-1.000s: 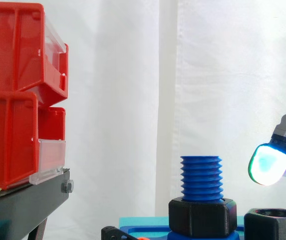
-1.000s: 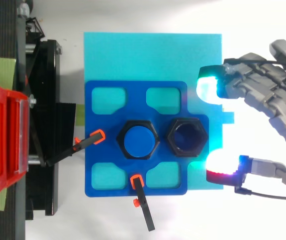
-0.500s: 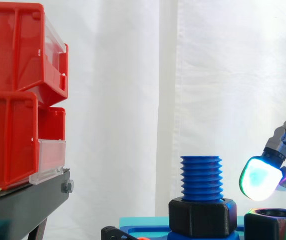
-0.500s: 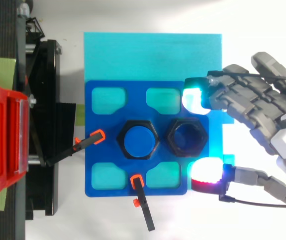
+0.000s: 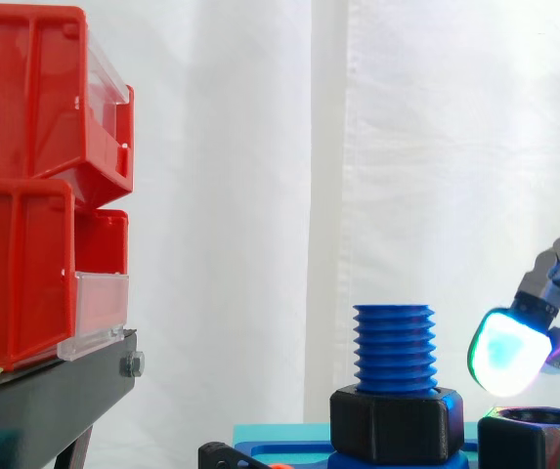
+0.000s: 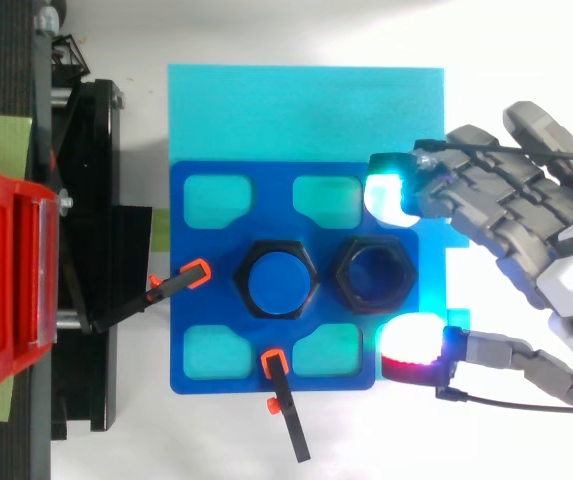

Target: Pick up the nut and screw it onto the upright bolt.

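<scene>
A blue threaded bolt (image 5: 394, 350) stands upright on the blue fixture plate (image 6: 198, 240), with a black nut (image 5: 396, 422) seated round its base. A second, loose black nut (image 6: 372, 275) lies on the plate just right of the bolt (image 6: 280, 279). My hand (image 6: 526, 250) comes in from the right and hovers open over that loose nut, its glowing fingertips (image 6: 391, 190) spread to either side of it without touching. In the side view one glowing pad (image 5: 507, 350) hangs just above the loose nut's rim (image 5: 534, 435).
Red bins (image 5: 35, 186) sit stacked on a black stand (image 5: 45, 401) to the left. The blue plate rests on a cyan mat (image 6: 306, 110). Two black clamps with orange tips (image 6: 194, 272) (image 6: 276, 362) hold the plate at its left and front.
The hand moved left and down toward the loose nut over the last second, then nearly stopped. Its fingertips now bracket the nut. The nuts and bolt have not moved.
</scene>
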